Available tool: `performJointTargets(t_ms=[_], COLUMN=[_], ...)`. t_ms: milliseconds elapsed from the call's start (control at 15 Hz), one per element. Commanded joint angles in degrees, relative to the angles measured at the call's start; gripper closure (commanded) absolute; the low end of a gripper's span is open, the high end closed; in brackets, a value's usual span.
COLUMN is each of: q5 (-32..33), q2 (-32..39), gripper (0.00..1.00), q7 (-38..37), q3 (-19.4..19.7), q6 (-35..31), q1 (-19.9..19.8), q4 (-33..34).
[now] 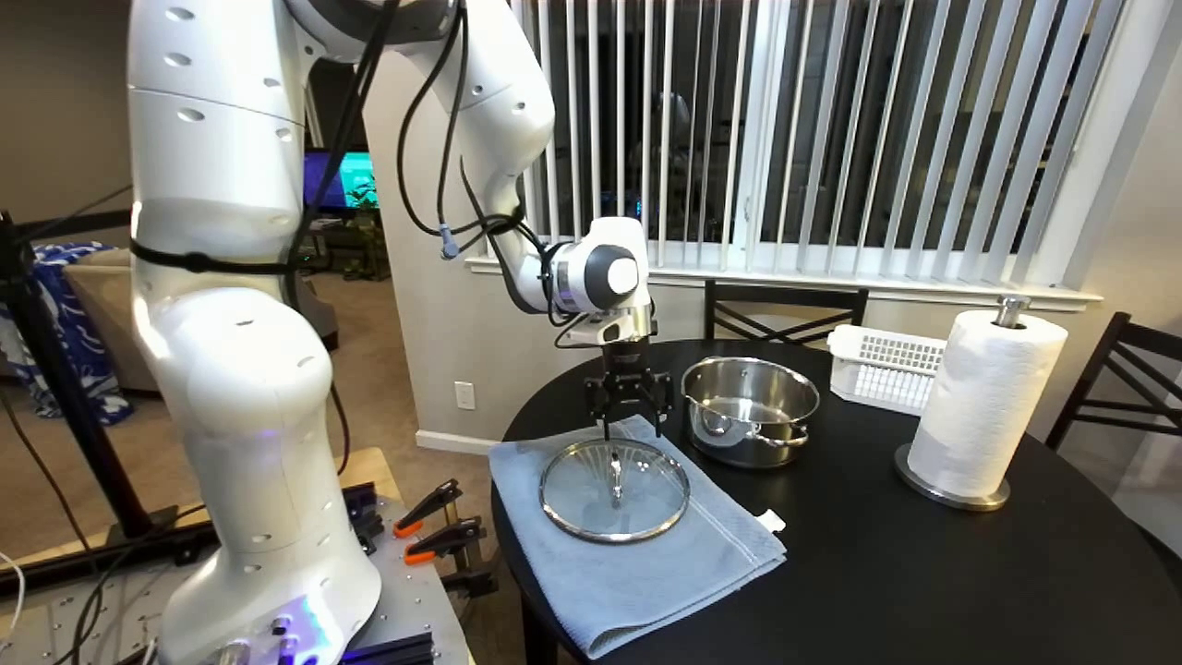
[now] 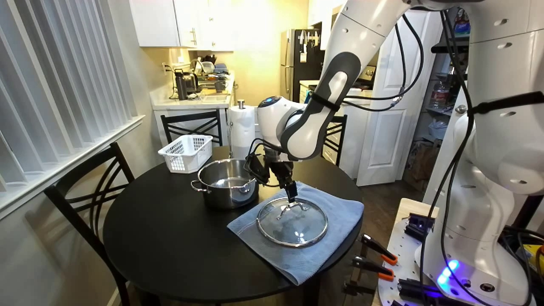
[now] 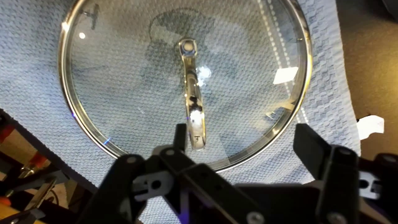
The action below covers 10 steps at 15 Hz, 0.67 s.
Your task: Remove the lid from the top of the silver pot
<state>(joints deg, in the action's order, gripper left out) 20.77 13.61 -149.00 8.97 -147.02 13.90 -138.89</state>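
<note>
Robotiq gripper (image 1: 633,429) has fingers (image 3: 309,149) spread; glass lid (image 2: 293,227) lies on towel (image 1: 693,554) by robot-side edge of round table (image 1: 877,554), off stainless-steel pot (image 2: 225,196); likely retreat: straight up, clearing handle (image 3: 192,96).

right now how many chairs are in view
3: in an exterior view, one chair beside the window blinds, another chair behind the white basket, a third chair partly behind the arm. More may be hidden.
</note>
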Motion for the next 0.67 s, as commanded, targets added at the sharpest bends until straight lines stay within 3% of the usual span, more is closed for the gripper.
performJointTargets(t_ms=[0, 133, 200, 600], q5=[2.0, 2.2, 0.7, 0.7], q2=[-4.3, -5.9, -2.2, -2.1], gripper=[0.00, 0.00, 0.00, 0.00], q7=[0.0, 0.0, 0.0, 0.0], q3=[-1.8, -2.6, -1.3, -1.3], q6=[-3.8, -5.5, -3.1, -3.1], q1=[-1.1, -1.4, -0.2, -0.1], q4=[-4.8, -6.6, -2.9, -2.8])
